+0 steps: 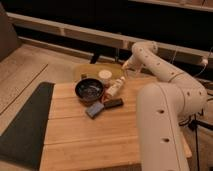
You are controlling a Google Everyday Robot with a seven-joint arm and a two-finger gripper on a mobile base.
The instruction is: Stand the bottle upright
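Note:
The bottle [114, 88], slim and whitish with a white cap, lies on its side on the wooden table [85, 140]. Its cap end points to the back right. It rests just right of the dark bowl [89, 90] and in front of a short white cup [104, 75]. My gripper [125, 65] is at the end of the white arm [165, 100], just behind and above the bottle's cap end, near the table's back edge. It holds nothing that I can see.
A blue block [94, 110] and a dark bar [113, 103] lie in front of the bowl and bottle. A yellowish round thing [87, 70] sits behind the cup. A dark mat [22, 125] lies left of the table. My arm fills the right side.

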